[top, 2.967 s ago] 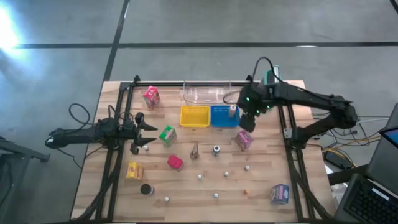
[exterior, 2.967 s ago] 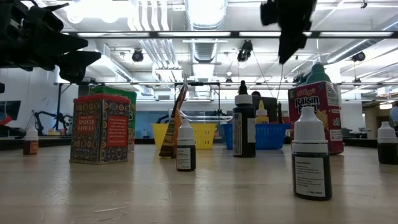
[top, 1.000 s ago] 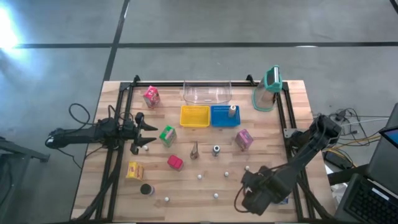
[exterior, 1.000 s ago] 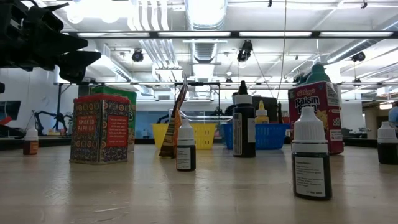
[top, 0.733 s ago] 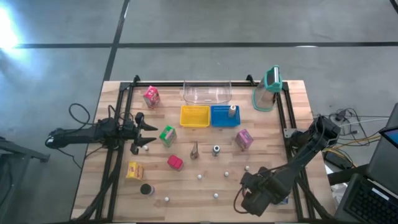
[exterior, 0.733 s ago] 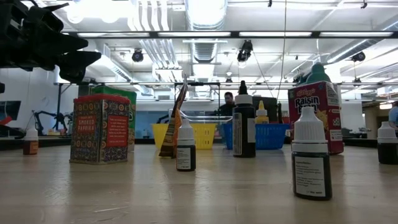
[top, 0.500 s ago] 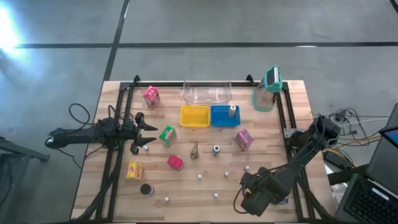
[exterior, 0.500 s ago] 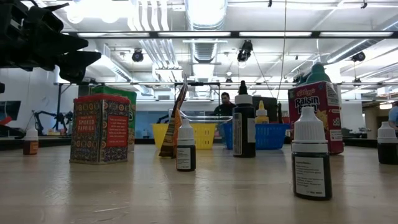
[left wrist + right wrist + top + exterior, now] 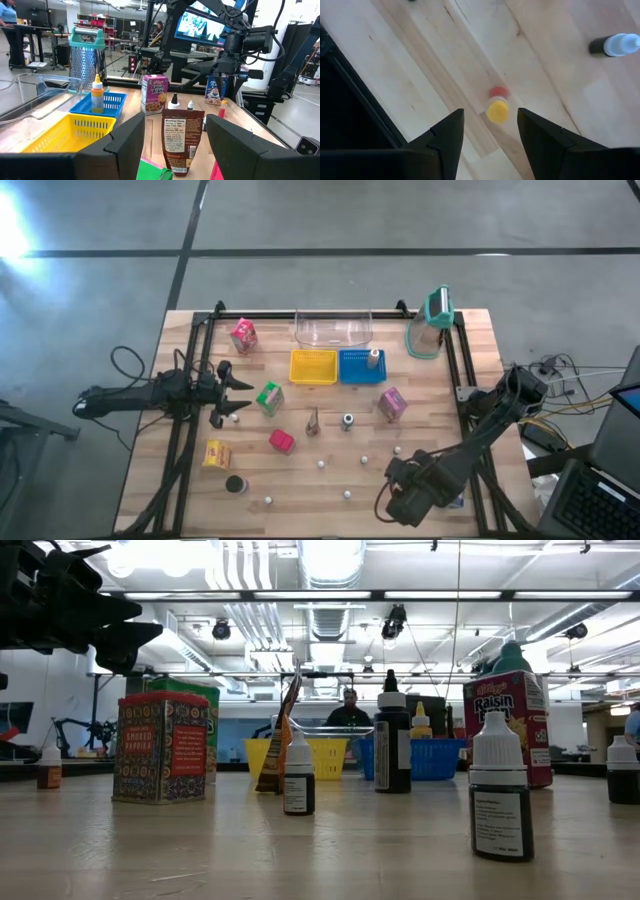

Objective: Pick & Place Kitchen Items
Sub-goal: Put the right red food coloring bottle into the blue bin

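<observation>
Red small bottle with a yellow cap [image 9: 496, 106] stands on the bare wood table [image 9: 300, 480], seen end-on from straight above in the right wrist view. Right gripper [image 9: 487, 137] hovers over it with jaws spread apart, nothing between them, bottle lined up with the gap but not touched. In the high view the right gripper [image 9: 400, 502] sits at the near right part of the table, its body hiding the bottle.

Step in hand, as I judge it: approach for a pick, grasp not yet made. Next move calls for a straight descent so the fingers pass either side of the bottle, then a close; the thing is tiny and top-heavy looking, so a slight offset could tip or roll it.

Likely drop spot is 1 of 2 baskets, yellow basket [image 9: 313, 366] or blue basket [image 9: 357, 367], both well apart from the gripper at the far side; blue already holds a small bottle [image 9: 375, 359].

Left gripper [image 9: 232, 392] waits at the left, jaws open and empty, near the green carton [image 9: 268, 397]. Other cartons and white-capped bottles lie scattered.
</observation>
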`<state>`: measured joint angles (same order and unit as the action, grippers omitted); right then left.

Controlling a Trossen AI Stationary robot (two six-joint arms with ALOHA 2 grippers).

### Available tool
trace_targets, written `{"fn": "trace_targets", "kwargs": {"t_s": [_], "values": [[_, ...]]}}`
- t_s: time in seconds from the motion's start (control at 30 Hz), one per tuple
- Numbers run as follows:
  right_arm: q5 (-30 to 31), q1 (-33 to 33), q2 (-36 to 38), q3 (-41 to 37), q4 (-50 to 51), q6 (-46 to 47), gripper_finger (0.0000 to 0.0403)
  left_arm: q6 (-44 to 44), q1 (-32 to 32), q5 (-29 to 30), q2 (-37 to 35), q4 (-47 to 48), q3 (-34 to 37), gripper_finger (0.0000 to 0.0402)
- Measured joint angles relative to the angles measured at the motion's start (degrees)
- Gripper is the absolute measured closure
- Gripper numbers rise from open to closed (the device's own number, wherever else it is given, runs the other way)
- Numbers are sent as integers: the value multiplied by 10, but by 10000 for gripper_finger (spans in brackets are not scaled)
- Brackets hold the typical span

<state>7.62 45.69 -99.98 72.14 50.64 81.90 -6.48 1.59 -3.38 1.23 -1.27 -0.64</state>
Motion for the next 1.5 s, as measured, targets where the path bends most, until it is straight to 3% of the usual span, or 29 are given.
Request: {"fn": "trace_targets", "kwargs": {"t_s": [0.23,0.83,1.2,1.5], "values": [[0,0,0,-22,-20,4,216,0,0,0,0,0,0,183],[4,0,0,-36,-40,0,264,0,0,0,0,0,0,183],[0,-2,0,-52,-52,-3,262,0,0,0,0,0,0,183],[-2,-2,0,-46,-51,-16,308,0,0,0,0,0,0,183]]}}
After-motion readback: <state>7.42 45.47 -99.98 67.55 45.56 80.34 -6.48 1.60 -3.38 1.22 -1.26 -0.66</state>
